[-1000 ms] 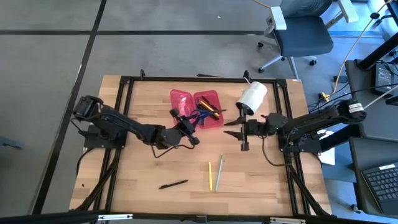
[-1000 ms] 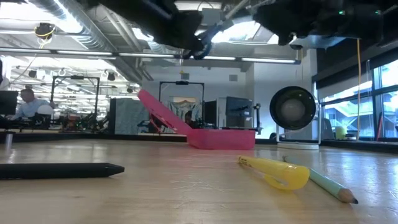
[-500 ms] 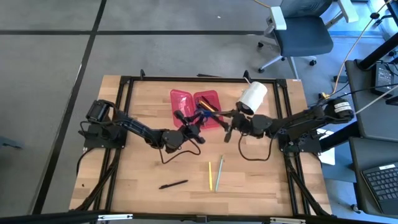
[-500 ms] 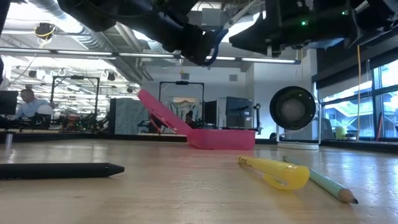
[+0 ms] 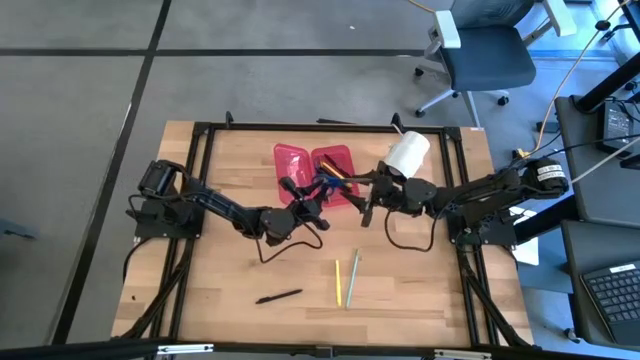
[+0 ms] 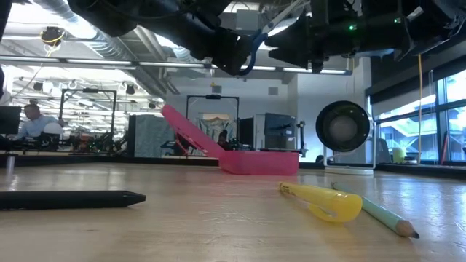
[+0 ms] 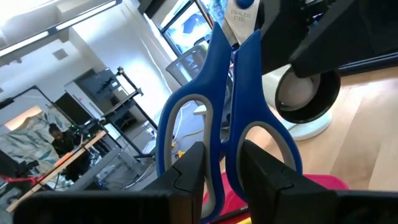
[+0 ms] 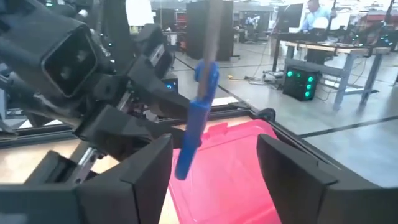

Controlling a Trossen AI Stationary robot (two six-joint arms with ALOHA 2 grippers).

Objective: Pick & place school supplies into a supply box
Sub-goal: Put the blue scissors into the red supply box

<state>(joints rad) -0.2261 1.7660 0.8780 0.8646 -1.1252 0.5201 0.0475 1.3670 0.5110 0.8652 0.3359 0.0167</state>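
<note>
My left gripper (image 5: 308, 203) (image 7: 224, 155) is shut on the blue-handled scissors (image 5: 323, 184) (image 7: 217, 93) and holds them in the air over the near edge of the red-pink supply box (image 5: 300, 163) (image 6: 258, 161). The box lies open on the table with its lid half tilted up. A yellow pencil (image 5: 340, 176) lies in its right half. My right gripper (image 5: 365, 200) (image 8: 214, 162) is open close to the right of the scissors (image 8: 198, 118); its fingers stand on either side of them, apart. On the near table lie a yellow pen (image 5: 338, 283) (image 6: 320, 201), a green pencil (image 5: 352, 278) and a black pen (image 5: 278, 296) (image 6: 69, 198). My left gripper pinches the scissors by their handle end, where the two inner shanks of the blue loops (image 7: 222, 146) meet. One finger (image 7: 189, 167) stands at each loop. The fingers come nearly level from the table's left, along the scissors. The scissors are lifted clear, blades pointing away from the gripper.
A big white lamp (image 5: 406, 155) (image 6: 342, 127) stands right of the box, just behind my right arm. Black frame rails (image 5: 200, 150) run along the table's edges. Bare wood lies between the box and the loose pens. People and desks show in the room beyond.
My right gripper has moved toward the table's left and a little farther from me, closing in on the scissors, and stayed open. My left arm has stretched slightly toward the box, carrying the scissors with it, still lifted.
</note>
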